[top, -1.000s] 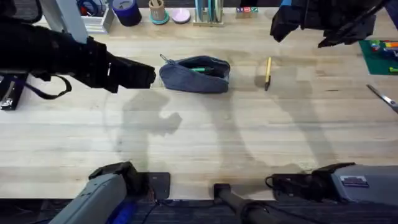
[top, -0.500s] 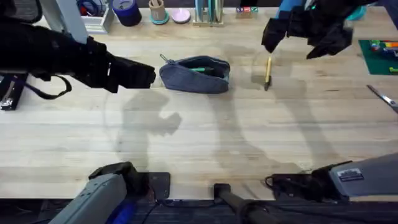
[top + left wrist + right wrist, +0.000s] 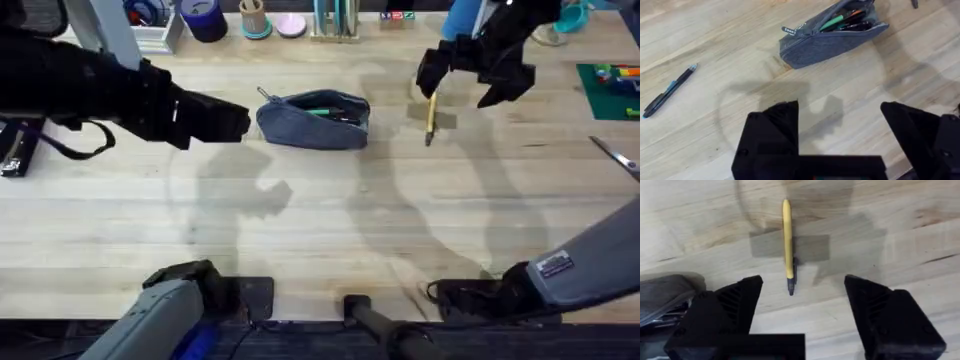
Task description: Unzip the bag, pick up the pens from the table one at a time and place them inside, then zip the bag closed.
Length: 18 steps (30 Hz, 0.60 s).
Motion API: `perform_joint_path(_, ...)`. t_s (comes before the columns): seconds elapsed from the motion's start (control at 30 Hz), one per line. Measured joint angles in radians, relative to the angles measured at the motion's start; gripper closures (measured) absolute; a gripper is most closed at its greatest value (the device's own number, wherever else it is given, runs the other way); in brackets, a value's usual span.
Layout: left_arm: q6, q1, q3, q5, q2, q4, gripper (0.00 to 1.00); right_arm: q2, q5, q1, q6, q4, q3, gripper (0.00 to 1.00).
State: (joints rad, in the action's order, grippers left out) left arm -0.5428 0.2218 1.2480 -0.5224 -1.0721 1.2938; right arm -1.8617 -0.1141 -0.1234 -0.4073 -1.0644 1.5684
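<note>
The blue-grey bag [image 3: 315, 120] lies unzipped on the table [image 3: 320, 220], with a green pen and other pens showing inside it [image 3: 832, 32]. My left gripper [image 3: 235, 120] hovers open just left of the bag's zipper-pull end, its fingers wide apart [image 3: 837, 107]. A dark blue-black pen [image 3: 667, 91] lies on the wood some way from the bag. The yellow pen [image 3: 431, 118] lies right of the bag. My right gripper [image 3: 462, 85] hangs open above it; the pen [image 3: 787, 245] lies lengthwise ahead of the gap between the fingers [image 3: 804, 282].
A dark blue cup [image 3: 205, 18], pen holders and small containers line the back edge. A green mat [image 3: 610, 90] and silver scissors [image 3: 615, 155] are at the far right. Bare wood spreads across the front half.
My right gripper has come down and to the left, from the back right corner to just over the yellow pen. The left arm, bag and pens have stayed put.
</note>
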Motion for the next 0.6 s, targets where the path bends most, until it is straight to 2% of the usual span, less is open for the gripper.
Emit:
perform_joint_path(0.2,0.000,0.000,0.000,0.000,0.000,0.000,0.005,-0.059,0.009,0.000,0.012,0.031,0.000,0.008)
perform_joint_path(0.43,0.000,0.000,0.000,0.000,0.000,0.000,0.006,-0.149,0.070,0.000,0.012,0.089,0.000,0.013)
perform_joint_path(0.6,0.000,0.000,0.000,0.000,0.000,0.000,0.004,-0.197,0.078,0.000,0.011,0.096,0.000,0.048)
